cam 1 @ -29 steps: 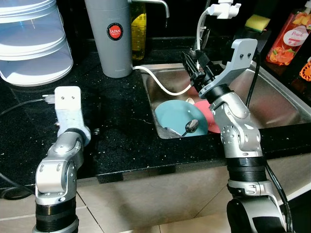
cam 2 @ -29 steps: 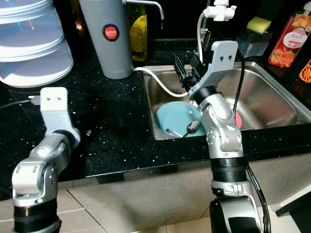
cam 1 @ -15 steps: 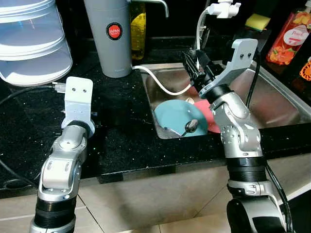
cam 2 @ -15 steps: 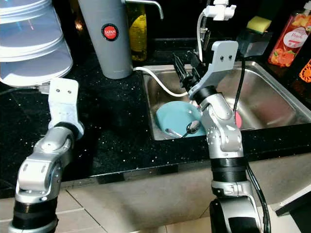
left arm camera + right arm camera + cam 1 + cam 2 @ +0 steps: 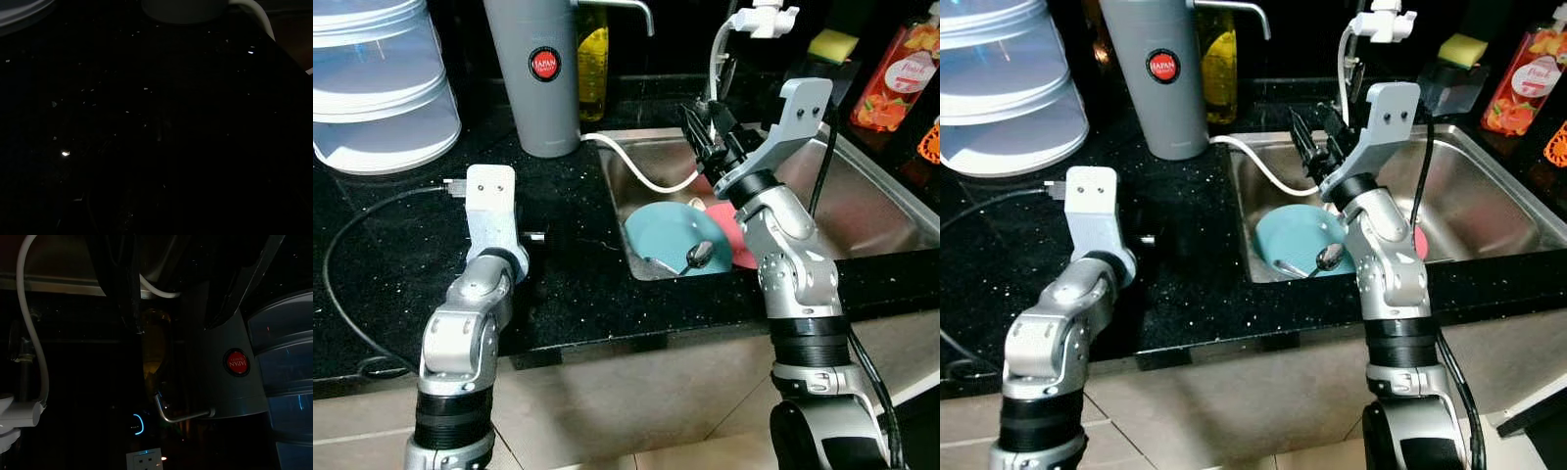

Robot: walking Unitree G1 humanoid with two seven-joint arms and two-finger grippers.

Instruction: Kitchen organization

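Note:
A teal plate [image 5: 664, 227] lies in the steel sink [image 5: 873, 211], overlapping a pink plate [image 5: 734, 237]. A metal spoon [image 5: 697, 254] rests on the teal plate's near edge. My right gripper [image 5: 705, 132] is held open above the back of the sink, over the plates and close to a white hose [image 5: 641, 176], with nothing in it. In the right wrist view its two fingers [image 5: 122, 289] stand well apart. My left gripper [image 5: 530, 220] is low over the black counter [image 5: 568, 284], left of the sink, hard to make out against the dark stone.
A grey water canister [image 5: 533, 78] and a yellow bottle [image 5: 592, 59] stand at the back of the counter. Clear stacked containers [image 5: 377, 93] sit at the far left. A black cable [image 5: 347, 235] loops over the counter. A sponge [image 5: 832, 44] and a red soap bottle [image 5: 901, 73] are behind the sink.
My left arm has swung rightwards over the counter, toward the sink. The right arm and the dishes have stayed put.

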